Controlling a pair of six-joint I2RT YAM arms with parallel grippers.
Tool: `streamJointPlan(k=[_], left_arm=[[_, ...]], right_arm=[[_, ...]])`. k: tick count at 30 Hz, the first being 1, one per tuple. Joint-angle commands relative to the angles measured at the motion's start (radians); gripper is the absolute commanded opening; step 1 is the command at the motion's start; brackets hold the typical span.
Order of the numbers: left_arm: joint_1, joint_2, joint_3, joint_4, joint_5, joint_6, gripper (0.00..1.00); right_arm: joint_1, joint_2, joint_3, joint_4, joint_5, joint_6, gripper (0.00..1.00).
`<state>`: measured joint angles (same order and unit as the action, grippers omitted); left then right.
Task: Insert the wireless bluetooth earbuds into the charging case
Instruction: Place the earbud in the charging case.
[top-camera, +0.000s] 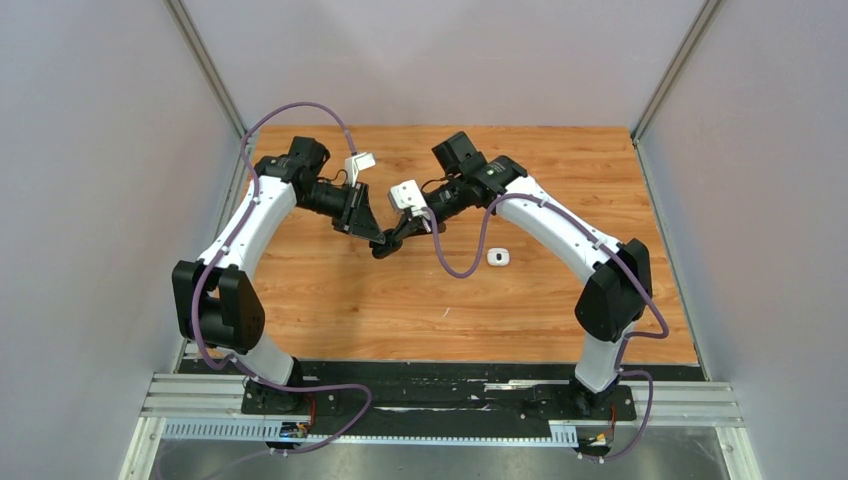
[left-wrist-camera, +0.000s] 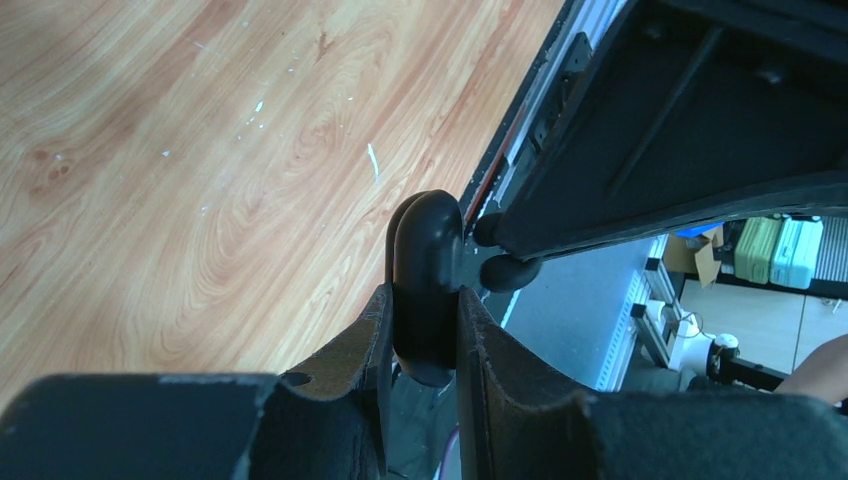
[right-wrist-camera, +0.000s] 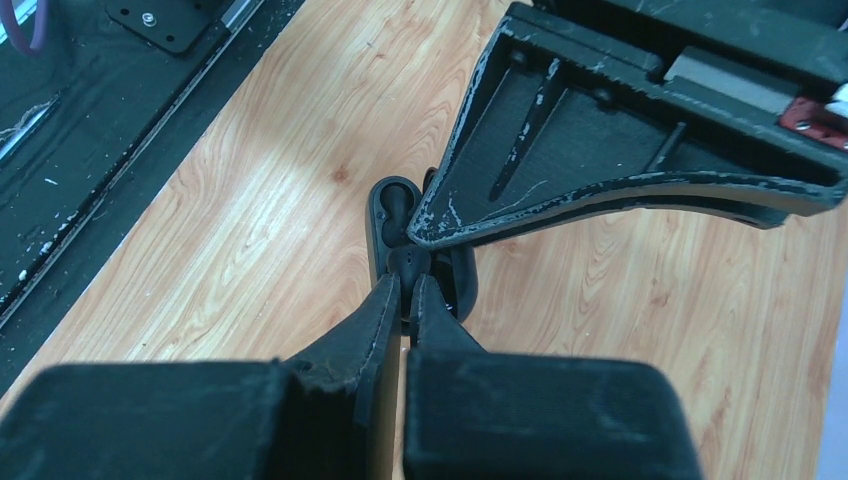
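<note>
**Pinching a black earbud right at the open black case**

So the black earbud (right-wrist-camera: 408, 262), a tiny rounded thing, sits squeezed between the tips of the right fingers (right-wrist-camera: 380, 320), which are closed down tight on it. It's touching the black charging case (right-wrist-camera: 385, 208). I can't tell if it's properly seated. The left fingers (left-wrist-camera: 490, 340) are clamped on that case from both sides and hold it over the middle of the tabletop (top-camera: 330, 300). A white case (top-camera: 499, 257) lies on its own on the wood, off to the right, well apart from both arms.

The tabletop is orange-brown wood grain, with white flecks (left-wrist-camera: 372, 160) here and there. Along its near edge run a black strip (top-camera: 440, 372) and a metal rail (top-camera: 430, 410) where the arms are bolted. Plain grey panels (top-camera: 90, 200) box in the left, back and right sides. Purple cables (top-camera: 465, 265) loop off both arms. Past the table edge, the left wrist view catches some green boxes (left-wrist-camera: 780, 250) and a cardboard box (left-wrist-camera: 705, 255).
</note>
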<state>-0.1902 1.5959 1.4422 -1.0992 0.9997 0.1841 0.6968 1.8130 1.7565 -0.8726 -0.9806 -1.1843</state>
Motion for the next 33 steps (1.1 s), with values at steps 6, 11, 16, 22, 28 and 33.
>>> streamJointPlan(k=[6, 11, 16, 22, 28, 33], left_arm=[[-0.005, -0.02, 0.042, -0.005, 0.073, 0.009, 0.0], [-0.005, -0.022, 0.042, -0.007, 0.08, 0.011, 0.0], [-0.004, -0.022, 0.04, -0.007, 0.077, 0.009, 0.0], [-0.005, -0.017, 0.044, 0.002, 0.087, -0.003, 0.0], [-0.004, -0.016, 0.041, -0.003, 0.083, 0.002, 0.0], [-0.005, -0.014, 0.037, -0.001, 0.077, 0.004, 0.0]], right_arm=[[0.016, 0.018, 0.017, 0.016, -0.023, -0.034, 0.0], [0.024, 0.025, 0.018, 0.008, -0.006, -0.055, 0.0], [0.03, 0.027, 0.026, -0.012, 0.026, -0.076, 0.0], [0.044, 0.037, 0.045, -0.058, 0.077, -0.114, 0.0], [0.049, 0.048, 0.071, -0.086, 0.102, -0.114, 0.0], [0.048, 0.052, 0.094, -0.119, 0.137, -0.112, 0.0]])
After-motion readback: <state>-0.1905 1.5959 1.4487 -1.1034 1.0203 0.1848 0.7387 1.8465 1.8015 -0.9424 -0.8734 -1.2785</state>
